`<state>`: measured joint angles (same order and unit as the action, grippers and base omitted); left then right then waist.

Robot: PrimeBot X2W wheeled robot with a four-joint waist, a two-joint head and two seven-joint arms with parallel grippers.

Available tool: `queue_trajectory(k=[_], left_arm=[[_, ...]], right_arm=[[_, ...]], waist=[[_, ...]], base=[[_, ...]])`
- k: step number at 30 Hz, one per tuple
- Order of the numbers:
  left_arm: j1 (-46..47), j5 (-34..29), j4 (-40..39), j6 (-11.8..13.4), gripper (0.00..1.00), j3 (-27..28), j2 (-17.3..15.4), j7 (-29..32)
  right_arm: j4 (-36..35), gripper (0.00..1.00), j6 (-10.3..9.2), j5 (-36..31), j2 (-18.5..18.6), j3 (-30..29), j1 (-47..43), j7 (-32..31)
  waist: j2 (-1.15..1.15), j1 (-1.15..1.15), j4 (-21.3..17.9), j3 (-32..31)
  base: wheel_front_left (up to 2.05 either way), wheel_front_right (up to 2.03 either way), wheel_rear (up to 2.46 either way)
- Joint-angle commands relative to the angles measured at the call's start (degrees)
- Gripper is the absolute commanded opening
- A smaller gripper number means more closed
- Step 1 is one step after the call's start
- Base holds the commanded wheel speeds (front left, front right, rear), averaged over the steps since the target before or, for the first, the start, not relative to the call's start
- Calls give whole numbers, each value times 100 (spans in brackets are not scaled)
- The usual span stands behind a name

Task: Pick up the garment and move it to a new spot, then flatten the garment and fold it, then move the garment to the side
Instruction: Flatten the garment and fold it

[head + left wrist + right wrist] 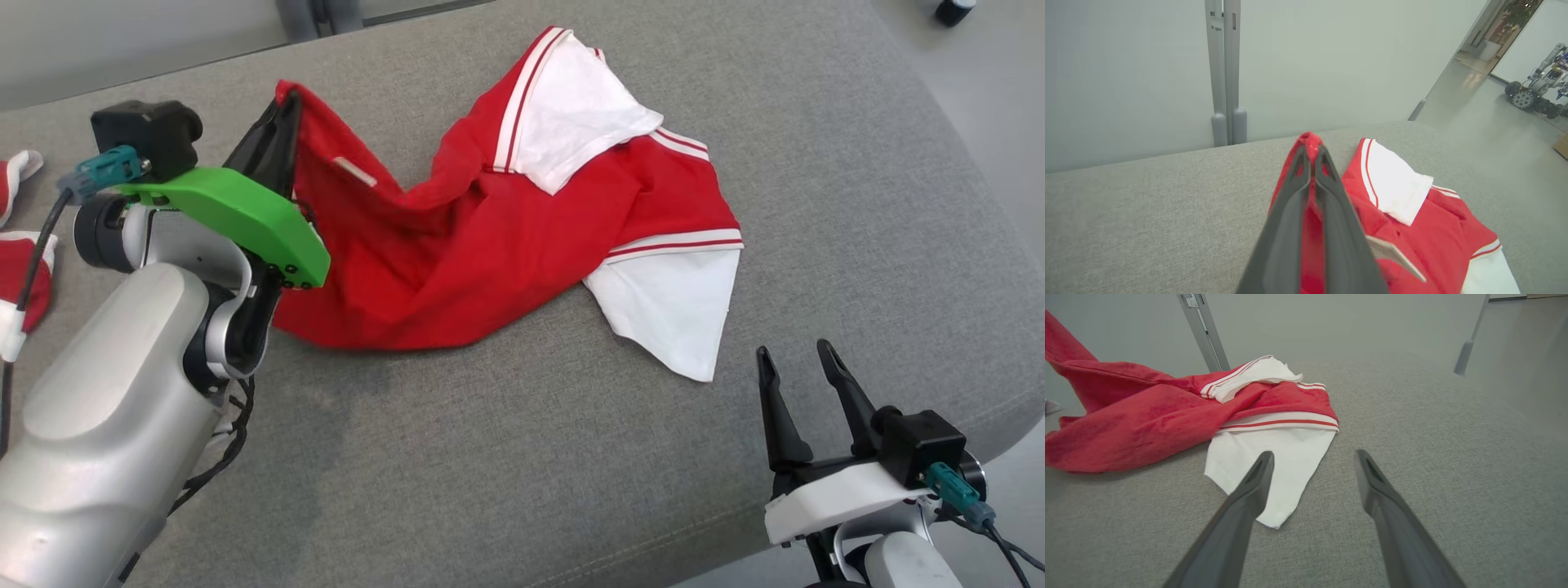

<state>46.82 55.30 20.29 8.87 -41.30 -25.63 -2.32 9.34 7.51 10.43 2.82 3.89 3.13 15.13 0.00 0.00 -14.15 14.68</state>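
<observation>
Clamping shut on a thin red fold of the garment (457, 253) at far left with the left gripper (284, 104); holding the right gripper (793, 351) wide open, empty, near right. Sprawling rightward across the grey cushion (490, 457). Risking a slip, pinching so little cloth and dragging such bulk.
</observation>
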Motion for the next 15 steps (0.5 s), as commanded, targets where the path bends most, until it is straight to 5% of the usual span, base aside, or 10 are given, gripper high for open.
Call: queue_trajectory(k=[1, 5, 11, 15], left_arm=[[-53, 70, -221, 68, 0, 52, -77, -47], [-704, 205, -1288, 413, 0, 212, -367, -116], [-2888, 853, -3231, 1286, 0, 490, -811, -392], [-4139, 1262, -3606, 1401, 0, 382, -770, -609]], right_arm=[[19, 100, -4, 23, 16, -19, -104, 2], [25, 100, -4, 39, 15, -80, -264, 2], [56, 100, -4, 61, 13, -143, -415, 2], [59, 100, -4, -6, 15, -141, -451, 2]], waist=[[0, 0, 32, -100], [0, 0, 89, -288], [0, 0, 221, -477], [0, 0, 464, -513]], base=[[0, 0, 0], [0, 0, 0], [0, 0, 0], [0, 0, 0]])
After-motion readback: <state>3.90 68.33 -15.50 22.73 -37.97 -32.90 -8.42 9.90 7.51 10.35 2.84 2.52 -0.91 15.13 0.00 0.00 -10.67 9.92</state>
